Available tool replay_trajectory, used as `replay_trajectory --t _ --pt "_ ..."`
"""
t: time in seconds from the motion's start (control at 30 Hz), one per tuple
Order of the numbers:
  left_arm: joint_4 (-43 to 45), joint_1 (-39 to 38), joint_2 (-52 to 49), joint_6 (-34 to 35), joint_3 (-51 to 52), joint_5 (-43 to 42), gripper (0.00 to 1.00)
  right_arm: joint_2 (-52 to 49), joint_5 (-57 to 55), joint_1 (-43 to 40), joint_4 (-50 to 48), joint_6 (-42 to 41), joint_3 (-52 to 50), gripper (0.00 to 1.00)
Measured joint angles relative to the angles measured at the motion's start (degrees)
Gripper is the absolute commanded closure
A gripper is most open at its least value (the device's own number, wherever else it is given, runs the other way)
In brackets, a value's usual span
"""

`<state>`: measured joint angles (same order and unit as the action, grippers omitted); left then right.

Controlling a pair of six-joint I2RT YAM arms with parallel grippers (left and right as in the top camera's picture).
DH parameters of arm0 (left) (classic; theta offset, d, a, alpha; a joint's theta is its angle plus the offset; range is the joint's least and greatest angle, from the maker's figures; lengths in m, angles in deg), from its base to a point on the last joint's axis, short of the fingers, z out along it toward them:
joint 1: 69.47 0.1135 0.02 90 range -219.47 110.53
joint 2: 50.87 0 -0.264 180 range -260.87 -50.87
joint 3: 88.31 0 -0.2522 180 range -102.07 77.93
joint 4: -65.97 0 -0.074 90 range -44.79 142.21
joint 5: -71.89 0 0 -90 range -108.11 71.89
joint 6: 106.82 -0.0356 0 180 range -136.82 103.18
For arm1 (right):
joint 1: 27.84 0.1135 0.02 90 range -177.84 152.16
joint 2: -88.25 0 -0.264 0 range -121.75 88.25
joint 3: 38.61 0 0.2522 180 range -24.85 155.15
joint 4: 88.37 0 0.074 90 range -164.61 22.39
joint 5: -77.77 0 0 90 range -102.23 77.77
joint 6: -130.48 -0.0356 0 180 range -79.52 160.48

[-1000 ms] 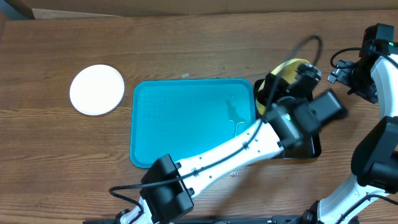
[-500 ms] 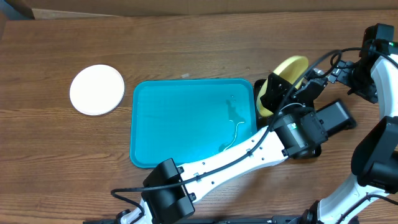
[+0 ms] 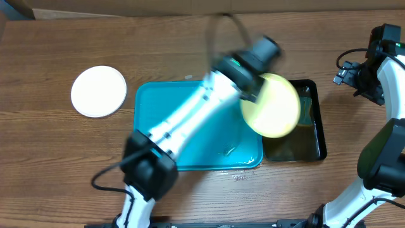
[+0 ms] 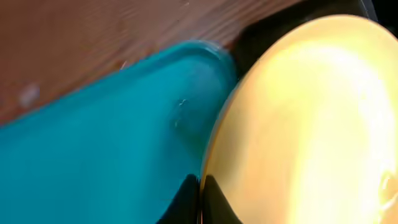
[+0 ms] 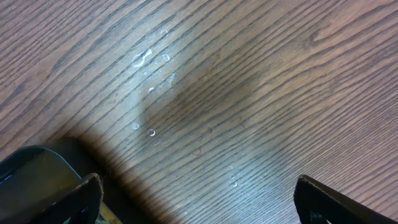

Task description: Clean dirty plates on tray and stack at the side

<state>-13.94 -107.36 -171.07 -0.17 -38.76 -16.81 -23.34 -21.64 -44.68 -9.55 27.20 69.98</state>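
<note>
Overhead, the left arm (image 3: 190, 120) reached diagonally across the blue tray (image 3: 158, 101), its outline smeared by blur. The left pincer (image 4: 200, 200) was clamped on the rim of the yellow plate (image 3: 273, 106); in the left wrist view its two dark fingers (image 4: 185, 202) pinched the plate's edge from either side. The yellow plate hung over the line where the blue tray's right edge met the black tray (image 3: 314, 139), its pale face turned up toward the overhead camera. Whether it touched either tray could not be told. The part of the blue tray not hidden by the arm carried no plate, only a faint wet streak near its lower right corner.

A white plate (image 3: 98, 91) lay flat on the wooden surface (image 3: 190, 44), to the left of the blue tray and apart from it. Whether another plate lay beneath it could not be told.

The right arm (image 3: 380, 69) stood at the far right edge of the surface, apart from both trays. The right pincer (image 5: 198, 186) had its jaws spread wide and held nothing, with bare wood and a few water droplets (image 5: 149, 59) below it and a corner of the black tray at the lower left of its view.
</note>
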Motion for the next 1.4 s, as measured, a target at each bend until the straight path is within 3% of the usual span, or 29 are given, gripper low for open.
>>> replay_trajectory --t 0.17,0.4,0.7,0.73,0.77,0.87,1.4 --pt "-10.2 15.3 0.0 0.4 0.0 -9.0 0.96 0.0 0.0 0.0 -0.1 0.0 0.0 0.0" --pt "-16.6 31.3 0.0 0.3 1.1 -11.9 0.96 0.0 0.0 0.0 -0.5 0.0 0.0 0.0" --pt "-14.1 36.0 0.0 0.1 12.3 -12.7 0.94 0.0 0.0 0.0 -0.6 0.0 0.0 0.0" --pt "-13.4 36.0 0.0 -0.1 13.6 -12.9 0.84 0.0 0.0 0.0 -0.6 0.0 0.0 0.0" --pt "-12.8 36.0 0.0 -0.2 14.7 -13.0 0.64 0.0 0.0 0.0 -0.6 0.0 0.0 0.0" --pt "-12.2 36.0 0.0 -0.7 16.0 -13.3 0.4 0.0 0.0 0.0 -0.6 0.0 0.0 0.0" --pt "-4.8 36.0 0.0 -0.7 16.1 -13.8 0.27 0.0 0.0 0.0 -0.6 0.0 0.0 0.0"
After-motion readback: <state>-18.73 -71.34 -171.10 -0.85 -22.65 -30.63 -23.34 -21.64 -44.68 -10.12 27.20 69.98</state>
